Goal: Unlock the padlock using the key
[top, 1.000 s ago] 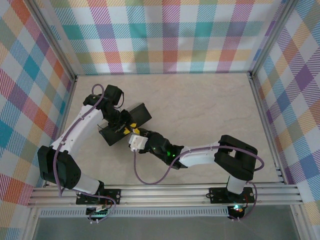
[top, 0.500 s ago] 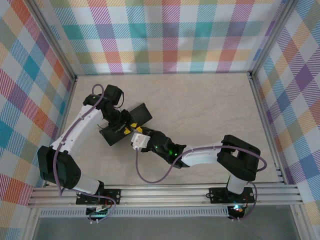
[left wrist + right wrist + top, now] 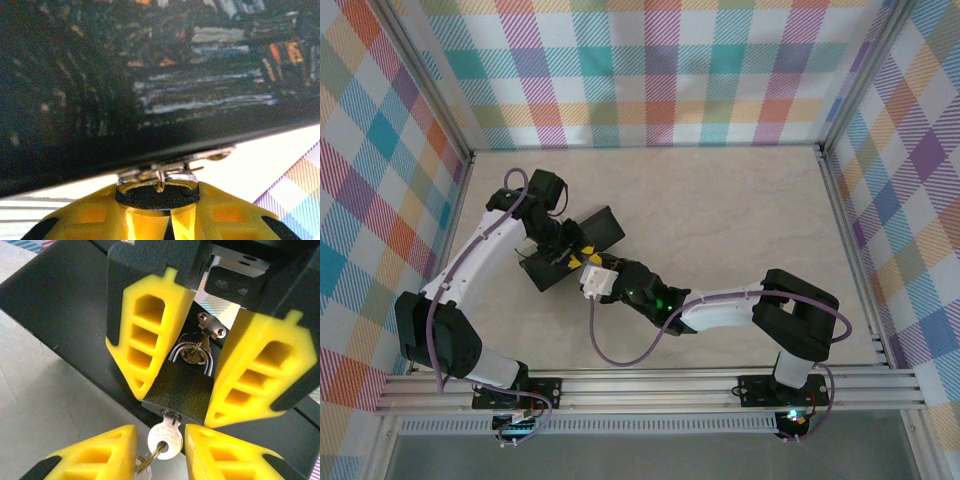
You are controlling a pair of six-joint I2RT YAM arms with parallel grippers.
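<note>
**Padlock clamped, key in its keyhole**

The left gripper (image 3: 177, 402) holds the padlock (image 3: 182, 387) by its dark body, just before the dark box (image 3: 60, 305); the key (image 3: 167, 437) sits in the padlock's underside; the right gripper (image 3: 161, 452) stands narrow around the key's head; whether it presses the head, I cannot tell.

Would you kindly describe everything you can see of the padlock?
The padlock is small, with a dark, textured metal body and a shiny silver shackle. The shackle looks closed and passes through a silver hasp on the dark box. The left gripper clamps the body from both sides with its yellow fingers. A silver key sits in the keyhole at its lower end, its head between the fingertips of the right gripper.
</note>
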